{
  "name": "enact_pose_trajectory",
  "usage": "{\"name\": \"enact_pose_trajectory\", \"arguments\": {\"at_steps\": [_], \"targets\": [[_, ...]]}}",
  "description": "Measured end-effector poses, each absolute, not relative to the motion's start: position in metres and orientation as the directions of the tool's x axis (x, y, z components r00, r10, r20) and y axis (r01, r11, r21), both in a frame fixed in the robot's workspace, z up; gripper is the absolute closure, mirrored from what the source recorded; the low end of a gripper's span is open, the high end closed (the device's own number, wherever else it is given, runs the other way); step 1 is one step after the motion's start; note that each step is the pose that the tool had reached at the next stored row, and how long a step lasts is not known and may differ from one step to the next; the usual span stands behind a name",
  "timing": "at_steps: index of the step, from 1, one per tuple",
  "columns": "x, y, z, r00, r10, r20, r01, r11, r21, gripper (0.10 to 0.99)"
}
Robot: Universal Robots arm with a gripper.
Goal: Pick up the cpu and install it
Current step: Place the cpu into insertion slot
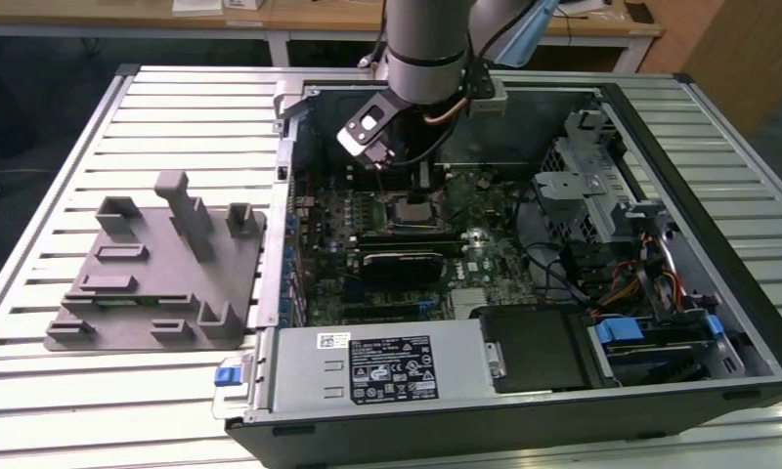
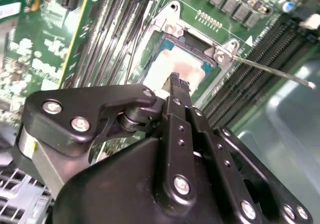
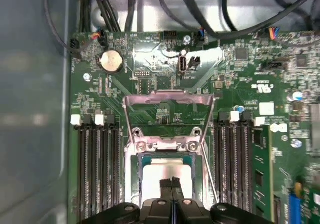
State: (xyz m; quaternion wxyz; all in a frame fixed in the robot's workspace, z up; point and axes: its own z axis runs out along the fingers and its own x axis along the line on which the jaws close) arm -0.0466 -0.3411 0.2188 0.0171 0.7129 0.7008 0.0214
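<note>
Directly beneath the jaws, the cpu (image 3: 152,184) (image 2: 187,63), seated flat inside the socket (image 3: 136,156) of the green motherboard (image 3: 240,83). Silvery top plate facing up in both wrist views, showing on either side of the fingertips (image 3: 167,185) (image 2: 175,79). Square in outline, so no long axis to name. Edges parallel to the socket frame and to the memory slots (image 3: 97,169) flanking it. No tilt visible.

Jaws pressed together, only a hairline seam between the two fingers, nothing pinched. Tips over the middle of the top plate, very close. Touching it or a shade above: cannot tell.

Metal load plate (image 3: 167,101) swung open, clear of the cpu. Thin lever rod (image 2: 272,71) sticking out at a slant beside the socket.

In the exterior view, arm (image 1: 424,49) reaching down into the open computer case (image 1: 496,430) on the slatted bench (image 1: 169,117). Grey fixture plate (image 1: 156,283) with upright posts on the bench at the exterior view's left, just beside the case and well apart from the socket.
</note>
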Motion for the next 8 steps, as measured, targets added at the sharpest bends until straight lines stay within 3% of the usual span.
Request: {"name": "enact_pose_trajectory", "arguments": {"at_steps": [8], "targets": [[-0.047, -0.341, 0.248, 0.017, 1.000, 0.007, 0.998, -0.017, 0.056, 0.980]]}}
